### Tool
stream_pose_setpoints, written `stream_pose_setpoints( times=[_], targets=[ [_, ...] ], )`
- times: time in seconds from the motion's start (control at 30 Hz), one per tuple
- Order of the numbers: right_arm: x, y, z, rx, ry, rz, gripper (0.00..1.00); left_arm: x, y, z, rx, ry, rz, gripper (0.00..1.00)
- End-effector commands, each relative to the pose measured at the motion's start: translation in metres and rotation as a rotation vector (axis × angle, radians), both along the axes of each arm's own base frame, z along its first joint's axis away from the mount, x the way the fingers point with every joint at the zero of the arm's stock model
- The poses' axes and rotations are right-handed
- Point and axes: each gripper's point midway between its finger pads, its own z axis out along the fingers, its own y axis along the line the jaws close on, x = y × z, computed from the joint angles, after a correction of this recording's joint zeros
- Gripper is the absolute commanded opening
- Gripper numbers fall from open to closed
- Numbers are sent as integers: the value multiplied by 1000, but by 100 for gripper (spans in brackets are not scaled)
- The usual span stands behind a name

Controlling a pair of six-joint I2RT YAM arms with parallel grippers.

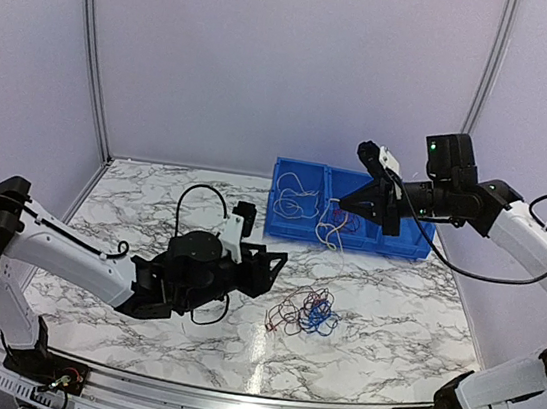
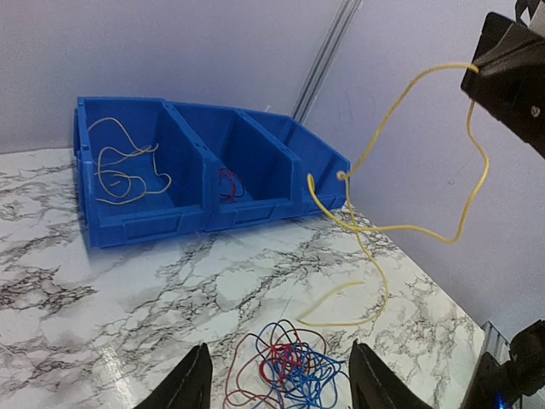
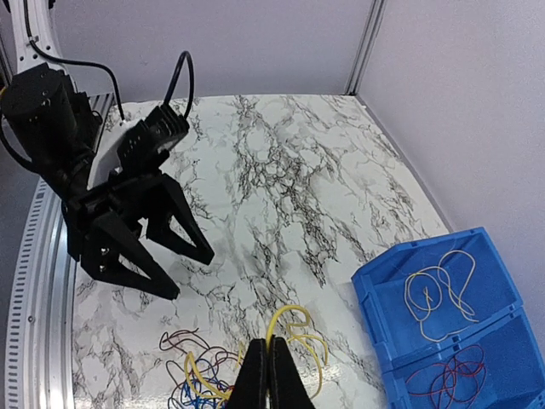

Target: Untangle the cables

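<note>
Surface: the marbled surface (image 1: pixel 412 303) is carrying everything; the job is looking partly done.
Blue bin: the blue bin (image 1: pixel 290 232) is sitting at the far side with 3 compartments, and 2 of them are already holding sorted cables. The 3rd is looking empty.
Left fingers: the left gripper (image 1: pixel 273 270) is hanging well above the surface near the bunch, its fingers spread apart and gripping nothing.
Right fingers: the right gripper (image 3: pixel 264 375) is hanging raised near the bin, its fingers pressed together and pinching the yellow cable.
Bunch: the bunch of cables (image 1: pixel 308 312), red and dark blue strands looped through each other, is lying on the surface in front of the bin. This is the work that is remaining.
Yellow cable: the yellow cable (image 2: pixel 375 227) is dangling from the right fingers in loose loops, its lower end hanging in the air above the surface. Whether it is fully free of the bunch is not clear.
Whitish cables: the whitish cables (image 2: pixel 123 166) are lying coiled in the left compartment.
Red cables: the red cables (image 2: pixel 228 183), a smaller coil, are lying in the middle compartment.
Remaining: judging by this, the yellow cable is needing a place, and the red and blue strands are waiting to be pulled apart.
</note>
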Motion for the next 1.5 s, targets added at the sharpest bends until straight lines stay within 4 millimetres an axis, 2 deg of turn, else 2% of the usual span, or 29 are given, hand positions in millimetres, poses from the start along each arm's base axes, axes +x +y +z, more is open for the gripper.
stream_pose_setpoints(
  times=[0.0, 0.1, 0.27, 0.47, 0.57, 0.7, 0.8, 0.83, 0.93, 1.1, 1.2, 1.4, 1.47],
  targets=[
    [-6, 9, 0, 17, -8, 50, 0, 7, 21, 27, 27, -107, 73, 57],
    [-9, 16, -3, 26, 27, 82, 0, 8, 13, 37, 52, -160, 51, 57],
    [-12, 29, -8, 23, 78, 125, 0, 14, -16, 45, 72, -209, 13, 57],
    [-22, 41, -13, -1, 102, 171, 0, 32, -46, 48, 62, -228, 33, 57],
    [-31, 44, -10, -2, 111, 208, 0, 51, -48, 41, 53, -207, 101, 53],
    [-43, 45, 15, 35, 99, 257, 0, 74, -51, 15, 25, -140, 133, 41],
    [-50, 45, 53, 90, 84, 282, 0, 81, -54, -10, 7, -94, 131, 34],
    [-53, 45, 72, 115, 58, 295, 0, 82, -56, -17, 1, -79, 129, 32],
    [-59, 44, 115, 161, -7, 322, 0, 84, -59, -39, 0, -44, 122, 26],
    [-63, 41, 163, 210, -116, 328, 0, 85, -59, -68, -3, 26, 98, 23],
    [-56, 42, 171, 215, -151, 300, 0, 81, -51, -72, 0, 44, 100, 24],
    [-28, 51, 156, 188, -155, 236, 0, 70, -24, -65, 41, 24, 115, 30],
    [-18, 54, 154, 182, -166, 206, 0, 63, -9, -73, 67, 39, 119, 34]
  ],
)
